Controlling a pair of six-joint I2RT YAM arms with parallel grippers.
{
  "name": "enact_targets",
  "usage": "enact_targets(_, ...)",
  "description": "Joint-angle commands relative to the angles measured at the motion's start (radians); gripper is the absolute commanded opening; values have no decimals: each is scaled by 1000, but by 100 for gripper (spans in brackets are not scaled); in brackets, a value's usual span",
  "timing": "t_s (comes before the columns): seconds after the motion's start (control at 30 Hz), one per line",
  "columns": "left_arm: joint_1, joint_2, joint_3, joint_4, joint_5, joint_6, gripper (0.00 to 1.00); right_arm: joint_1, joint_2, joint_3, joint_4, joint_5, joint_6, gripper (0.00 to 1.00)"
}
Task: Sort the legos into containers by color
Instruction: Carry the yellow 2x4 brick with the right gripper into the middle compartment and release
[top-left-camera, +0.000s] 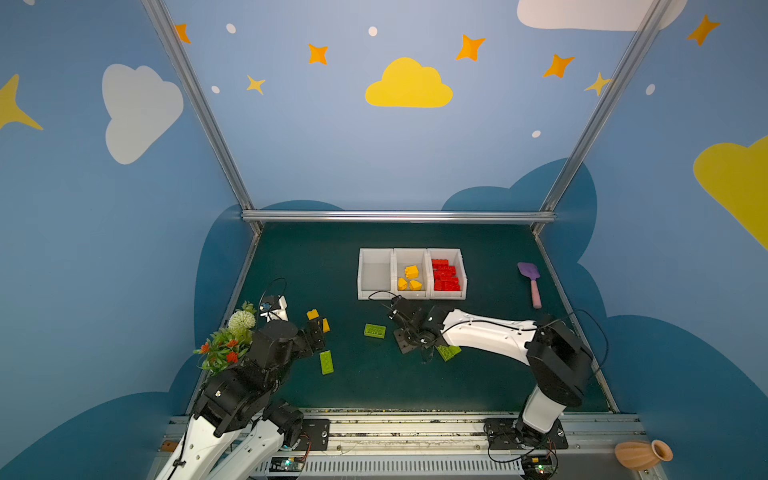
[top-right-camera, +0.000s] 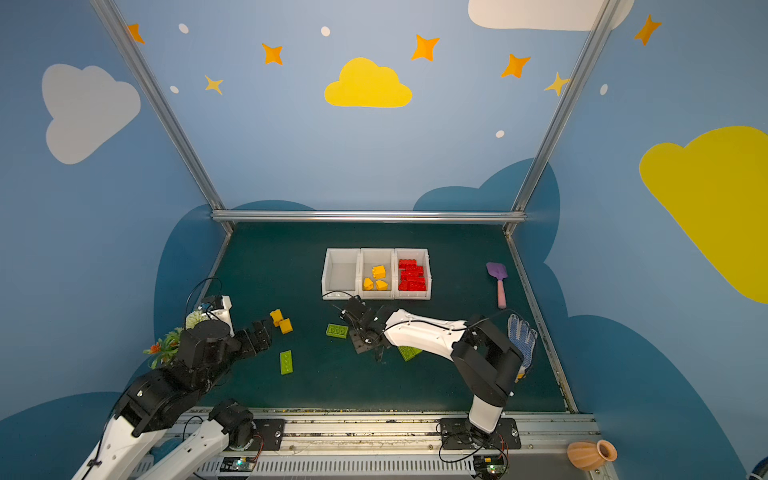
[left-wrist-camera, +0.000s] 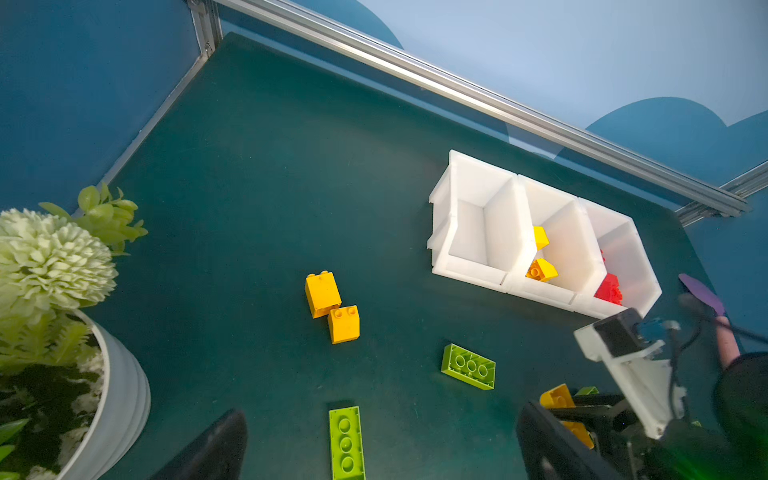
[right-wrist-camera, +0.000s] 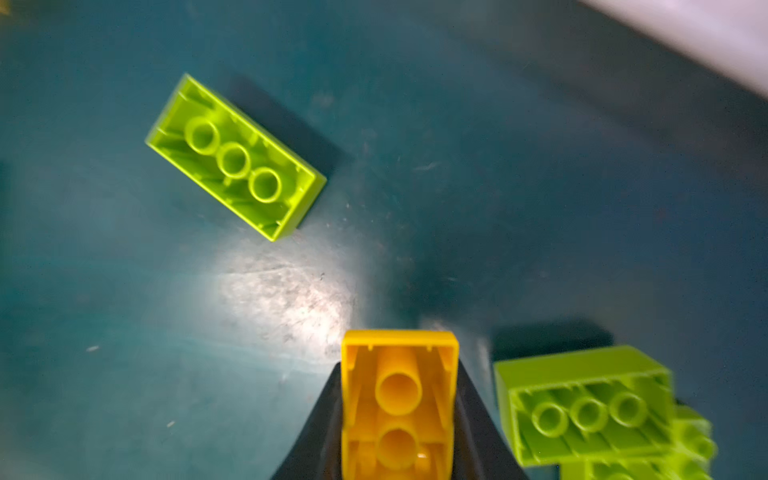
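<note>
Right jaws clamp yellow brick (right-wrist-camera: 399, 407), open mat (right-wrist-camera: 249, 299) ahead.

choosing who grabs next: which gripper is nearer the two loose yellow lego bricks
Left. The left gripper is right beside the two loose yellow lego bricks, jaws open; the right gripper is mid-table beyond a lime green lego brick, holding another yellow brick.

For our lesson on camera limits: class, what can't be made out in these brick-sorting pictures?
- Green pile: mostly under the right arm in both top views; blurred and edge-cut in the right wrist view; count unclear.
- Red bricks, top views: too packed to count.
- Yellow brick in the right claw: hidden in top views.
</note>
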Motion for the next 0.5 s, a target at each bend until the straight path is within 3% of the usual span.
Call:
enact_targets(0.0,4,14,-9,1,11,1,100,-41,-58,21,-58,-27,-37,20)
enact_targets(0.2,4,36,-7,2,27,4,100,-139,-97,69,-71,-59,-75,21)
enact_targets(0.47,4,40,-10,6,39,8,100,-276,-24,214,-85,-125,-130,21)
